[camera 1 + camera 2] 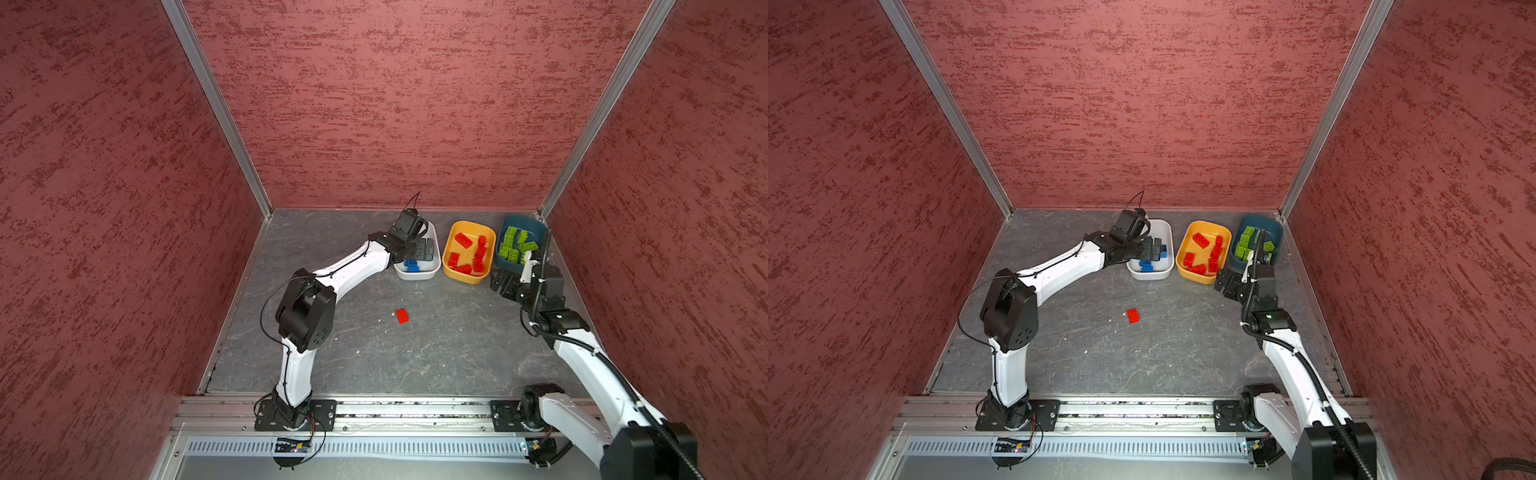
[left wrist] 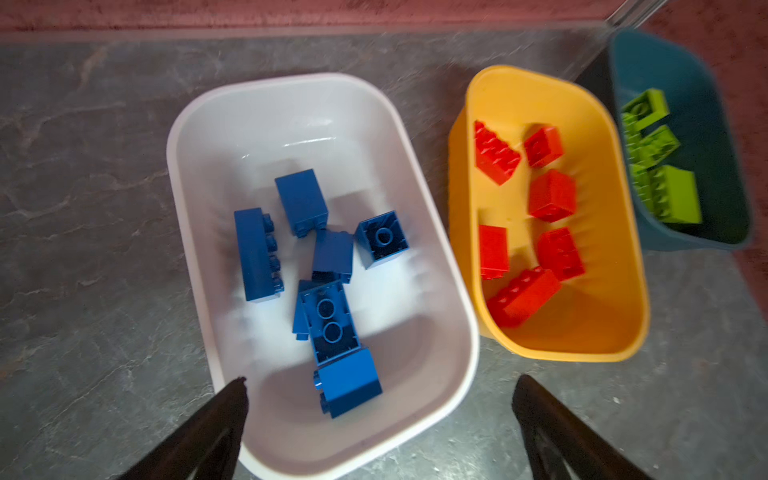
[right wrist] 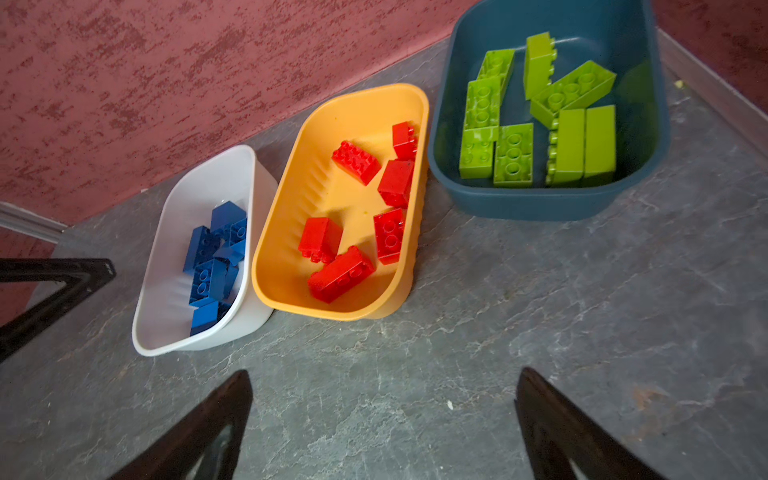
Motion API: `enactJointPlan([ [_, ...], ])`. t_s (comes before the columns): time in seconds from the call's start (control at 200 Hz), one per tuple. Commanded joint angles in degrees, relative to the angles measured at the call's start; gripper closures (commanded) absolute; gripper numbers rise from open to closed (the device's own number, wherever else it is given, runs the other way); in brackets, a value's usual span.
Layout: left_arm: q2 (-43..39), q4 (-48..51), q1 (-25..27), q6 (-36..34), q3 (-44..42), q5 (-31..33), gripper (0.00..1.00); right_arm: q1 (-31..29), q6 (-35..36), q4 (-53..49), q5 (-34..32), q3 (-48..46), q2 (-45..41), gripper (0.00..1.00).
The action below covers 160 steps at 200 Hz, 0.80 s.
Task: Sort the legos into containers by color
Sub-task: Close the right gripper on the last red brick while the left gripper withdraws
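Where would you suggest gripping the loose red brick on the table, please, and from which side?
Grip the red brick across its narrow width, on its two long side faces, coming straight down from above. It is oblong and lies flat on the table, alone with nothing beside it, so a top approach looks clear.

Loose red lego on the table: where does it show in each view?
Both top views: the loose red lego lies alone on the bare table, nearer the camera than the white tub.
Left wrist: not in it.
Right wrist: not in it.
Shared landmark: the yellow-orange tub, in all four views.
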State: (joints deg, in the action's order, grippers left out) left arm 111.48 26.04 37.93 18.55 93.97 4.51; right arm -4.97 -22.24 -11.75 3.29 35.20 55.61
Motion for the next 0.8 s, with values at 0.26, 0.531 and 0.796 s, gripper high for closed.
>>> enactJointPlan([
  [0.26,-18.0,-15.0,0.4,4.7,-23.2,8.3,0.01,-8.7,-1.4,4.2,-1.6,3.0,6.9,0.01],
  [0.531,-27.1,-14.8,-0.4,7.9,-33.0,15.2,0.01,-18.5,-4.1,3.1,-3.9,9.2,15.3,0.01],
  [0.796,-35.8,-15.1,-3.9,15.3,-42.2,15.8,0.00,-33.8,-8.1,0.1,-8.7,15.1,24.3,0.01],
])
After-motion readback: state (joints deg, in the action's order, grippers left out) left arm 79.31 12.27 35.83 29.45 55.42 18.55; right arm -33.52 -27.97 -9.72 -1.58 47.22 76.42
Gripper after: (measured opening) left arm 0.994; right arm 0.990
